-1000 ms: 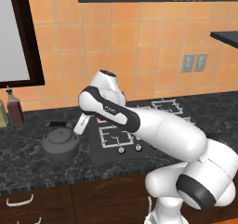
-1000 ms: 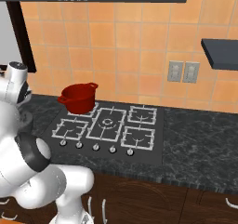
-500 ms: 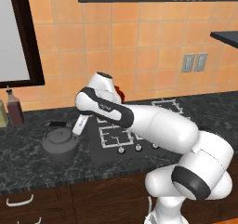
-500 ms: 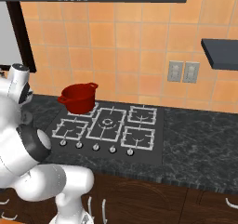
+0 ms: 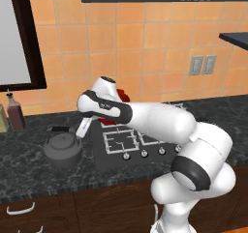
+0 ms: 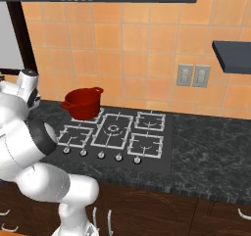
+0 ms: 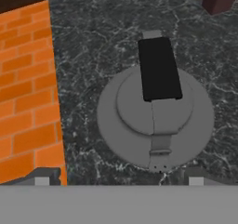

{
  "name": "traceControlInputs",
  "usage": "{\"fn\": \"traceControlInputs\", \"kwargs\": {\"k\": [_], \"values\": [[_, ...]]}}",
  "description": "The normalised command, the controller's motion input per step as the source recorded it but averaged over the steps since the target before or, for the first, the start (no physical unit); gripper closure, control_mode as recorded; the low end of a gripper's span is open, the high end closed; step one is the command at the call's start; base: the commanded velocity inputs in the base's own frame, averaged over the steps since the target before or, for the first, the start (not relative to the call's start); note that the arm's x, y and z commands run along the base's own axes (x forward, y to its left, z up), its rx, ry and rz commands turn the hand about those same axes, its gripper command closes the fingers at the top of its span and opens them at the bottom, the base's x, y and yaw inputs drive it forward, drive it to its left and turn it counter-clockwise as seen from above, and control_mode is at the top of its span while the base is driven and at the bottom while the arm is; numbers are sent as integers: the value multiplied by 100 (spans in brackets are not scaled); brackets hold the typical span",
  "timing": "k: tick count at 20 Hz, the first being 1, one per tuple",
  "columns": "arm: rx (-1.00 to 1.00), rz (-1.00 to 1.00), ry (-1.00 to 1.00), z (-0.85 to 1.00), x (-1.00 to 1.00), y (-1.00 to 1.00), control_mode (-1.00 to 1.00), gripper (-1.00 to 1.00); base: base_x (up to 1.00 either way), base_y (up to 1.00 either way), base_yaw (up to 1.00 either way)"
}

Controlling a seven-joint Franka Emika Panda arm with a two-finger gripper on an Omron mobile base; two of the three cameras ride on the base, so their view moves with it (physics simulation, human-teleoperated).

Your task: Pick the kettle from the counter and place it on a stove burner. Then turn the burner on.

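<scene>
The dark grey kettle [image 5: 62,151] stands upright on the black marbled counter [image 5: 26,171], left of the stove. My gripper [image 5: 82,129] hangs just above and to the right of it, pointing down. From the hand view I look straight down on the kettle [image 7: 155,118], with its black handle [image 7: 159,69] arching over the lid. The gripper [image 7: 118,179] is open; its fingertips [image 7: 42,180] sit wide apart and hold nothing. The large ringed stove burner [image 6: 113,129] with its square grate lies at the middle of the hob.
A red two-handled pot [image 6: 82,103] sits on the back left burner. A row of knobs [image 6: 101,155] lines the front of the hob. Dark bottles [image 5: 14,113] stand against the tiled wall at the far left. The orange tiled wall [image 7: 28,93] runs well behind the kettle.
The arm has swung slightly to the left, toward the kettle. The kettle and the red pot have not moved.
</scene>
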Motion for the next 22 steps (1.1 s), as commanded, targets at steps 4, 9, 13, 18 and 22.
{"fn": "traceControlInputs", "kwargs": {"k": [4,9,13,18,22], "values": [[0,0,3,-5,21,9,-100,-100,0,0,0],[0,0,1,-8,10,24,-100,-100,0,0,0],[0,0,0,-18,16,19,-100,-100,0,0,0],[0,0,0,-15,16,4,-100,-100,0,0,0],[0,0,0,-12,1,0,-100,-100,0,0,0]]}}
